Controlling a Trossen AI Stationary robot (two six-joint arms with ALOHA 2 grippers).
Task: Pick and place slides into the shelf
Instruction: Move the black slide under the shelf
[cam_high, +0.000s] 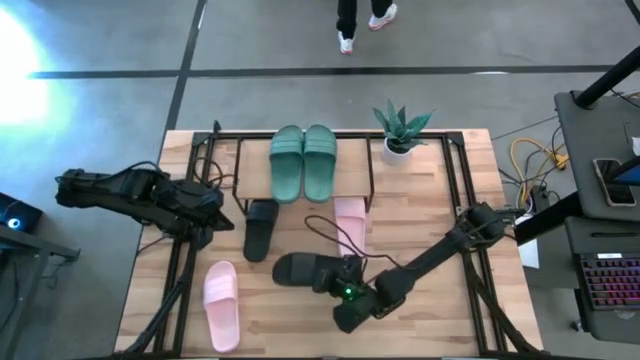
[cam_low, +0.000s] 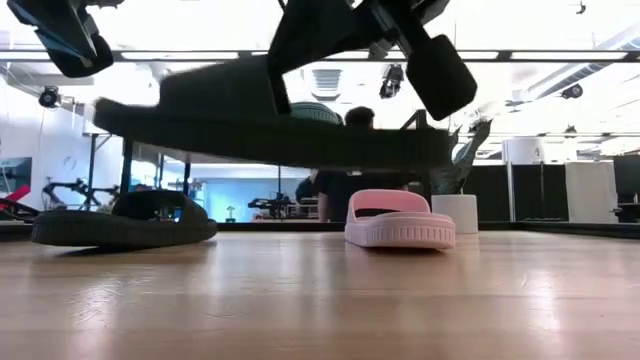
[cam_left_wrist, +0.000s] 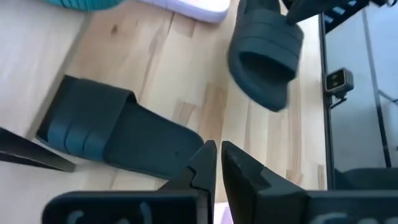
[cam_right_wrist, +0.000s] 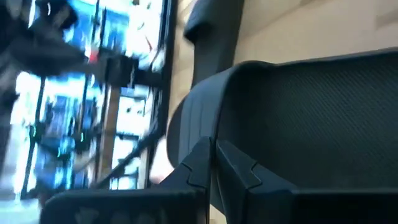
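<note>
A green pair of slides (cam_high: 303, 162) lies on the shelf's wood top (cam_high: 350, 170) at the table's far middle. One black slide (cam_high: 260, 228) lies sole-down on the table in front of the shelf, and it also shows in the left wrist view (cam_left_wrist: 118, 140). One pink slide (cam_high: 350, 222) lies by the shelf's front. The other pink slide (cam_high: 221, 303) lies near the front left. My right gripper (cam_high: 345, 287) is shut on the second black slide (cam_low: 270, 130). My left gripper (cam_high: 213, 213) is shut and empty, raised above the table beside the lying black slide. My right gripper pinches the black slide between its two fingers at the strap's edge, near the middle of the slide's length. The fingers come slanting down from the right. The slide is lifted clear of the table, nearly level, and reaches out both left and right of the fingers.
A small potted plant (cam_high: 400, 130) stands at the shelf's right end. Black frame rails (cam_high: 185, 250) run along both table sides. A person's feet (cam_high: 362, 22) show on the floor beyond the far edge. Bare wood lies at the front middle and right.
</note>
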